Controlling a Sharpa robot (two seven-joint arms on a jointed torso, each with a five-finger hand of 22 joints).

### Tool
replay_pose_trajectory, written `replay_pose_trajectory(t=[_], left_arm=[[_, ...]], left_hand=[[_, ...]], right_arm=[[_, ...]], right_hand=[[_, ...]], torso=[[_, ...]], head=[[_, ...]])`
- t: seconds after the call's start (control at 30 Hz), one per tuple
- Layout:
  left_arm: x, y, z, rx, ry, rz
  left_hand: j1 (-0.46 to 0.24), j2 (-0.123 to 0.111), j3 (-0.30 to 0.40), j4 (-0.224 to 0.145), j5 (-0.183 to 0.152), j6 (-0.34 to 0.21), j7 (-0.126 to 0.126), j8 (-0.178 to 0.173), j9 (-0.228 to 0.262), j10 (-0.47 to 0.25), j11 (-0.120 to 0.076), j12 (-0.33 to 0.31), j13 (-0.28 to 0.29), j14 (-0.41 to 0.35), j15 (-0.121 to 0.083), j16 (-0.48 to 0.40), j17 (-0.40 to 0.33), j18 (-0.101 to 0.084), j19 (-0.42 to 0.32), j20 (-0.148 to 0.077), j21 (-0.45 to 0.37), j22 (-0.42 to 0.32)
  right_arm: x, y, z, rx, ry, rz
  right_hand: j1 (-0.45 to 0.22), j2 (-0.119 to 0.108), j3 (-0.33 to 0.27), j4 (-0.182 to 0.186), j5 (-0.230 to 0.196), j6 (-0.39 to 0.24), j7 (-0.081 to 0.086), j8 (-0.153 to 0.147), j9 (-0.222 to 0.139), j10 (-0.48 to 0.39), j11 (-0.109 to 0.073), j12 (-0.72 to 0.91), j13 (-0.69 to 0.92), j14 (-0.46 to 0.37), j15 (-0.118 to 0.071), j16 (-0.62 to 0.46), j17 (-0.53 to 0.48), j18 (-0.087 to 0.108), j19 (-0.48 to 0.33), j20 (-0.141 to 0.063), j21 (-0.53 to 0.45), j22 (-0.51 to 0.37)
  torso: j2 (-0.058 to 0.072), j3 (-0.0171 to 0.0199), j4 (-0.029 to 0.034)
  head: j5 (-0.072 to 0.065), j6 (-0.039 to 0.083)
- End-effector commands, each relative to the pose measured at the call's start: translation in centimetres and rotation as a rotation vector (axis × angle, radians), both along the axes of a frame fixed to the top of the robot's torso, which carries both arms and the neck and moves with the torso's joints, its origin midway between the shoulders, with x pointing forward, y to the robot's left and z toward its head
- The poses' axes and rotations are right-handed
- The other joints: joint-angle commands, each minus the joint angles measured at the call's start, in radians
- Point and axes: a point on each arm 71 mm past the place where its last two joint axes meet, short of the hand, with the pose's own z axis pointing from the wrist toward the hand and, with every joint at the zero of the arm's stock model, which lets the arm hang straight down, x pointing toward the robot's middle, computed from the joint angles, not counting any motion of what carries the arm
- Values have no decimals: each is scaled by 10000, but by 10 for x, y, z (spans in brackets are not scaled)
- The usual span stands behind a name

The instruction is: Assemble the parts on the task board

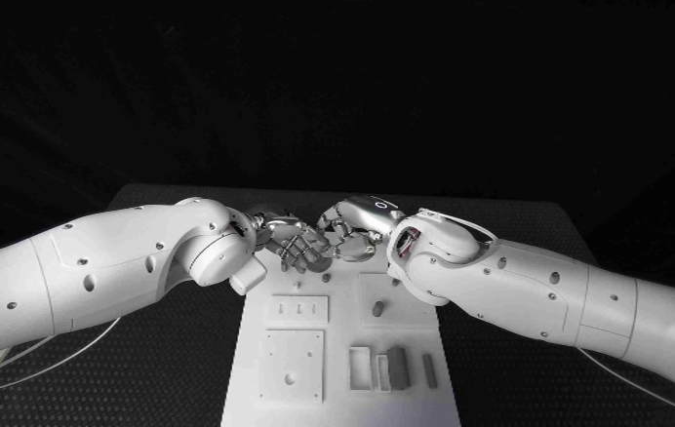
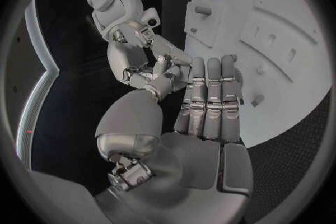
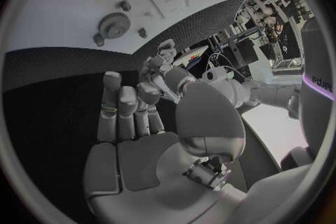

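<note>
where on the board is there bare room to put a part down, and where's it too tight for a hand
Free: the bare strip of the task board between the near-left raised plate and the upright grey parts. Also the black table left of the board. Crowded: the board's far end, where the left hand and right hand meet fingertip to fingertip.

White task board (image 1: 344, 388); grey parts (image 1: 398, 367); black table (image 1: 169, 349); silver hands.
</note>
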Motion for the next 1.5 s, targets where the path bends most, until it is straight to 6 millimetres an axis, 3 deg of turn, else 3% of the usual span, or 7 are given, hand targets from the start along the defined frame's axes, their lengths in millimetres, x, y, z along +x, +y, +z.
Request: replay_pose_trajectory(t=[0.03,0.37,0.97,1.27,1.5], left_arm=[[1,1,2,-93,-214,224],[2,6,2,-98,-278,436],[1,8,1,44,-171,313],[1,11,0,1090,-768,263],[-4,22,-7,1895,-550,619]], left_hand=[[33,21,115,52,9,171,-43,98,83,110,-14,76,51,122,-6,-16,53,65,113,-24,70,49],[-101,48,279,129,7,341,-138,224,297,301,-139,319,309,278,-124,259,237,60,282,-148,250,316],[-138,38,367,82,9,399,-184,278,463,326,-192,469,489,312,-176,411,331,55,325,-206,330,492],[-113,4,433,16,20,455,-217,306,555,362,-230,564,593,362,-212,507,379,54,372,-239,383,596],[-110,-160,581,30,130,627,-313,349,877,500,-372,932,917,510,-411,1289,590,65,613,-437,791,1178]], right_arm=[[-1,2,-1,-123,109,121],[0,0,-2,-135,111,70],[2,-7,-3,-16,84,-178],[11,-26,-6,-96,23,-703],[17,-47,-8,-178,-5,-1168]], right_hand=[[0,-104,-52,4,23,119,35,39,14,-12,-42,-21,-4,18,-51,-4,-10,138,60,-36,38,140],[-32,-195,-58,13,23,90,43,10,9,-20,-35,-36,-8,11,-46,-17,-17,138,55,-34,23,132],[-201,-384,-71,64,22,-41,85,-96,-19,-34,5,-67,-17,1,-17,-43,-31,138,71,-21,-6,111],[-272,-573,28,101,23,-374,210,-315,-104,-147,123,-157,-48,-89,91,-127,-64,138,13,8,-93,77],[-260,-583,45,95,23,-373,216,-318,-105,-154,129,-163,-51,-93,99,-131,-67,138,10,10,-98,76]], torso=[[1,-2,-1],[-4,4,-2],[-4,7,4],[-10,8,2],[-13,14,-6]], head=[[19,1],[30,-8],[19,-4],[52,-19],[113,-62]])
